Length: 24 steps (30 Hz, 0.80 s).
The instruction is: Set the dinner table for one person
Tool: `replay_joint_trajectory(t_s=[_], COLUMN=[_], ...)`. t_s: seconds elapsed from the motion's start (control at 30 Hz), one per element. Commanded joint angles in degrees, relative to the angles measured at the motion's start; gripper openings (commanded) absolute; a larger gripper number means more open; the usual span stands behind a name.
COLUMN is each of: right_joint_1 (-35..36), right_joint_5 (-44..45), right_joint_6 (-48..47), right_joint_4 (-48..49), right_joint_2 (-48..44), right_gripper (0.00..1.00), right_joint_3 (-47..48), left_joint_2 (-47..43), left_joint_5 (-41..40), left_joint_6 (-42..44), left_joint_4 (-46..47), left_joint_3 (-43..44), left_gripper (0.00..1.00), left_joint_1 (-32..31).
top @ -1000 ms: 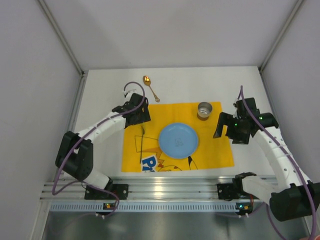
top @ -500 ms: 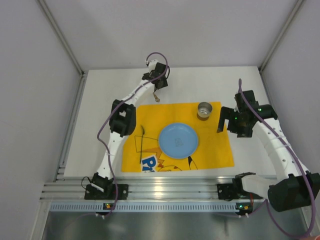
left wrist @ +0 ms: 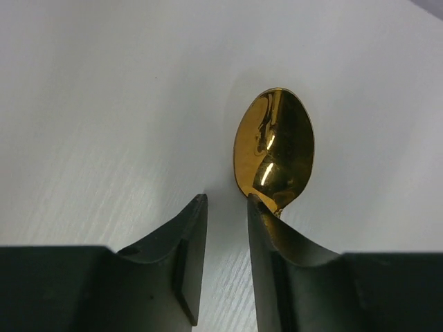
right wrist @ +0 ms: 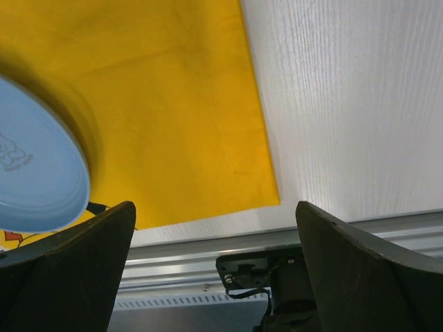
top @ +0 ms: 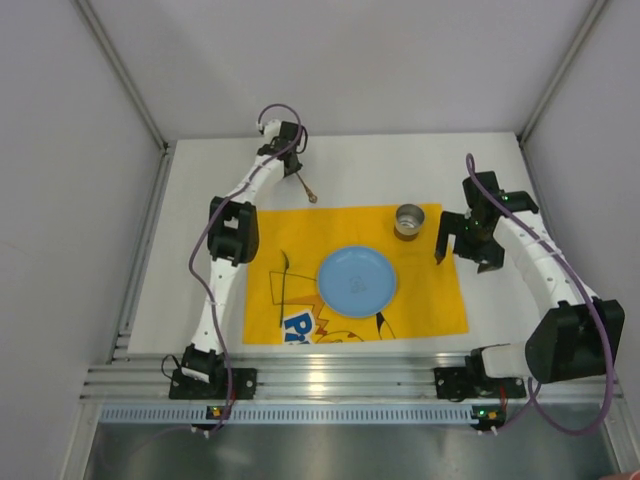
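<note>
Top view first. The dinner table (top: 190, 240) is the big white top filling the booth floor, and most of the setting sits on the yellow placemat (top: 430, 290) in its middle. The blue plate (top: 357, 278) is centred, the metal cup (top: 409, 220) sits at the far right corner, and a dark thin utensil (top: 284, 280) (a fork, I think) lies left of the plate. The odd one out is the gold spoon (top: 306, 188), lying on bare table past the mat's far edge. That's presumably why the left arm reaches all the way out, with the left gripper (top: 287, 152) over the bowl end. The right gripper (top: 465, 250) hangs just beside the mat's right edge, near the cup and touching nothing. My guess is it's parked out of the way.

Left wrist view: the fingers (left wrist: 180, 270) stand close together with only a slim gap, and that gap shows bare table. The spoon's bowl lies just beyond the tips and its neck slips under one finger, so it's off-centre rather than between the jaws. Looks to me like a miss unless the gripper lines up sideways.

Right wrist view: the jaws are spread wide with nothing in them. Below are the mat's near right corner, the plate's rim and the aluminium rail (right wrist: 208, 243).
</note>
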Motion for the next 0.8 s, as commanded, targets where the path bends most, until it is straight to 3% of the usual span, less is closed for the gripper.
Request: replay_joint_trajectory(t_s=[0.0,0.1,0.2,0.3,0.4,0.5,0.67,0.77], right_joint_1=[-1.1,-1.2,-1.3,-1.3,-1.3,-1.3,-1.6,-2.1], right_joint_5=[-0.1,-0.8,-1.4,-1.5,-1.8,-1.6,-1.4,-1.3], right_joint_6=[-0.7,-0.7,-0.6,-0.1,0.1,0.2,0.1,-0.4], right_joint_4=[0.7,1.0,1.0,0.9,0.7,0.3,0.0,-0.2], right_joint_2=[1.5,2.5,2.4,1.1,-0.4,-1.5,-2.8,-3.2], right_gripper=[1.0,1.0,1.0,1.0,1.0,1.0,1.0,1.0], right_joint_3=[4.1,5.1,5.4,4.9,4.3,3.9,3.5,3.4], left_joint_2=[2.2,2.6,2.0,-5.0,-10.1,-10.8,-3.6,-1.3], left_joint_5=[5.2,7.3,7.8,7.0,3.8,4.6,5.8,5.3], left_joint_6=[-2.5,-0.9,2.0,5.6,3.8,4.2,2.8,0.9], left_joint_4=[-1.8,-1.8,-1.5,6.2,9.4,10.2,-0.6,-3.8], left_joint_3=[1.7,2.3,2.4,-5.0,-10.0,-9.9,0.5,-0.1], left_gripper=[0.33,0.32,0.41,0.47,0.47,0.47,0.48,0.47], left_joint_1=[1.0,1.2,-0.1,-2.4,-4.0,-4.9,-5.0,-4.8])
